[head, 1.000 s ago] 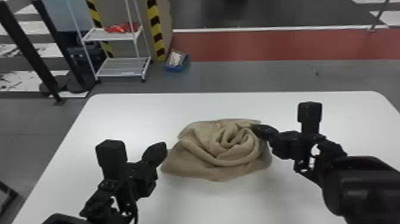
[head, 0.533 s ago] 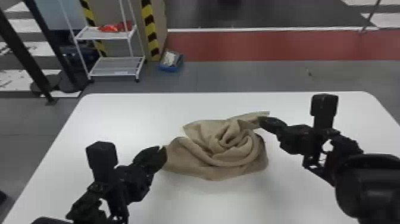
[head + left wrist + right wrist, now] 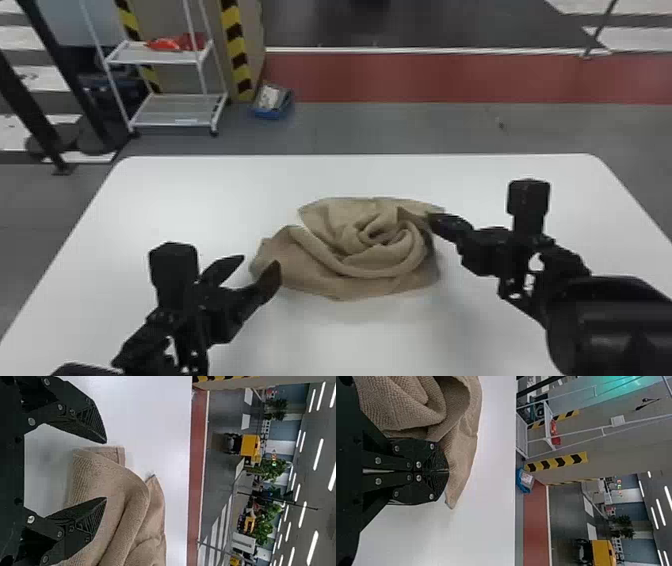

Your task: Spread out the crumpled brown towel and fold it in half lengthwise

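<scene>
Spreading its fingers, the left tool (image 3: 261,264) has opened since half a second ago; the wide gap shows plainly in its wrist view, with nothing clenched and a loose fold of the brown towel (image 3: 345,275) lying between and beyond the fingers. It is at the towel's edge, between eight and nine o'clock. The right tool (image 3: 434,218) is closed, pinching the towel's edge near two o'clock; it sits lower in the head view than it did, and the raised edge it holds has dropped too. The coiled swirl in the cloth remains crumpled. The whole scene has slid toward nine o'clock in the head view.

The towel lies bunched near the middle of the white tabletop (image 3: 200,190), which is smooth and has rounded far corners. Grey floor (image 3: 400,130) runs beyond the far edge, then a red floor strip (image 3: 425,77) from twelve round to two o'clock. At eleven o'clock stands a white shelf rack (image 3: 180,116) with a red item (image 3: 165,44) on its upper shelf, just beside a yellow-and-black striped post (image 3: 237,52). A blue bin (image 3: 270,114) is on the floor near that post. The left wrist view also takes in a yellow vehicle (image 3: 249,445), green plants (image 3: 273,512) and ceiling lights (image 3: 318,454).
</scene>
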Motion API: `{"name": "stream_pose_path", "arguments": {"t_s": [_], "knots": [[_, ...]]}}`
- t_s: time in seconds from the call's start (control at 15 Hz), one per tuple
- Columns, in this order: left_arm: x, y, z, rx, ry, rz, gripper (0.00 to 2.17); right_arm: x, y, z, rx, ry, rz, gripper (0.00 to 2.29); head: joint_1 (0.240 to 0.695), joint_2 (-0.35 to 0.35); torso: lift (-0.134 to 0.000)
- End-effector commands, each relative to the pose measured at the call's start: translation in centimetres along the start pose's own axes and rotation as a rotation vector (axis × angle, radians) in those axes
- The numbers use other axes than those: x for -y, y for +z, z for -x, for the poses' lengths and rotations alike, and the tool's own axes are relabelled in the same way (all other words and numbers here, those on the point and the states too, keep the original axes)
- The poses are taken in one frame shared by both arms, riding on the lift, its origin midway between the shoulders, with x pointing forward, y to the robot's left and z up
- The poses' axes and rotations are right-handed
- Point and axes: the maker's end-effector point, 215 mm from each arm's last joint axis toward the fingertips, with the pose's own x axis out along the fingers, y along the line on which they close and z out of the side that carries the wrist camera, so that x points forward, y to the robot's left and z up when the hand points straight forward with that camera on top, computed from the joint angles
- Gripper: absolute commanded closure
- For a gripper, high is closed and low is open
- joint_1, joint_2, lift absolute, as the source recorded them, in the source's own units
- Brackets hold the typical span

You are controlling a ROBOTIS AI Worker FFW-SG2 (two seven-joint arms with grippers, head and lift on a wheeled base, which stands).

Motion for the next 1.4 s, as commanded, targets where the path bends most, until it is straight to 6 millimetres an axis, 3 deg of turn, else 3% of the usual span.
{"name": "stream_pose_path", "arguments": {"t_s": [0.0,0.27,0.47,0.8,0.93,1.13,1.33], "knots": [[0.4,-0.7,-0.6,-0.014,-0.005,-0.012,0.45,0.1,-0.3,0.2,0.000,-0.002,0.000,1.68,0.695,0.004,-0.124],[1.0,-0.6,-1.0,-0.010,-0.014,-0.013,0.71,0.1,0.0,0.3,0.004,-0.002,0.004,1.68,0.695,-0.006,-0.124],[0.5,0.6,-0.5,0.030,0.026,-0.016,1.84,0.1,0.2,0.4,0.010,-0.002,0.007,1.68,0.695,-0.010,-0.124],[1.3,1.5,0.1,0.046,0.006,-0.027,1.90,0.1,0.7,0.9,0.025,-0.001,0.004,1.68,0.695,-0.011,-0.124],[1.2,3.1,1.1,0.080,0.011,-0.030,1.90,0.1,1.6,1.5,0.040,-0.002,0.000,1.68,0.695,-0.013,-0.124],[-0.2,7.2,3.0,0.177,0.031,-0.013,1.90,-0.1,5.2,2.9,0.090,0.007,-0.019,1.68,0.695,-0.010,-0.124],[-0.6,12.6,6.7,0.281,0.021,0.020,1.90,1.0,9.5,6.2,0.134,-0.015,-0.052,1.68,0.695,0.001,-0.124]]}}
